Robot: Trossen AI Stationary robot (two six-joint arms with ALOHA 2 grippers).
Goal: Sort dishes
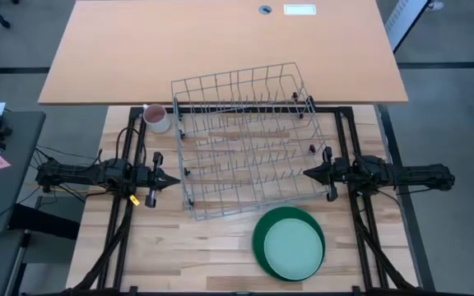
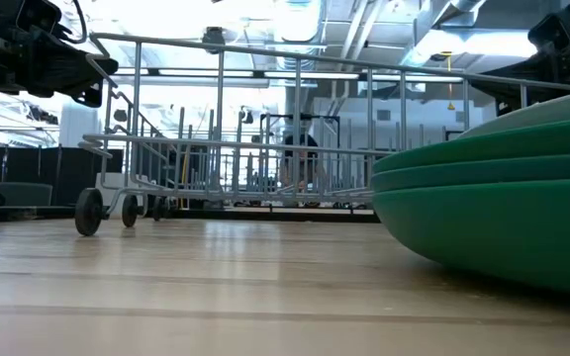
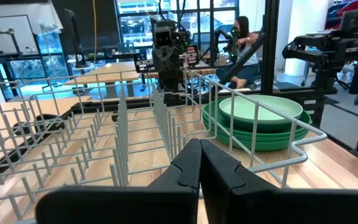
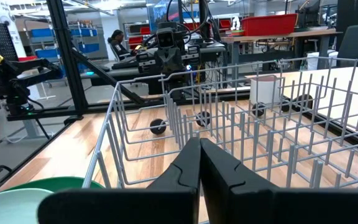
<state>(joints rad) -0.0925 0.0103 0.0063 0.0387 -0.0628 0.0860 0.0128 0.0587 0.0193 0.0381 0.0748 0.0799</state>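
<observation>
The dishes (image 1: 289, 243) are stacked on the wooden table near its front edge, right of centre: a pale mint plate (image 3: 260, 111) lies on top of dark green plates (image 2: 503, 203). A grey wire dish rack (image 1: 249, 140) on small wheels stands in the table's middle. My left gripper (image 1: 174, 179) hovers level and shut at the rack's left side. My right gripper (image 1: 307, 173) hovers level and shut at the rack's right side. Neither touches anything.
A small pinkish-white mug (image 1: 155, 117) stands at the rack's far left corner. A large orange tabletop (image 1: 220, 49) lies beyond the table's far edge. People sit in the room behind. Bare wood lies left of the dish stack along the near edge.
</observation>
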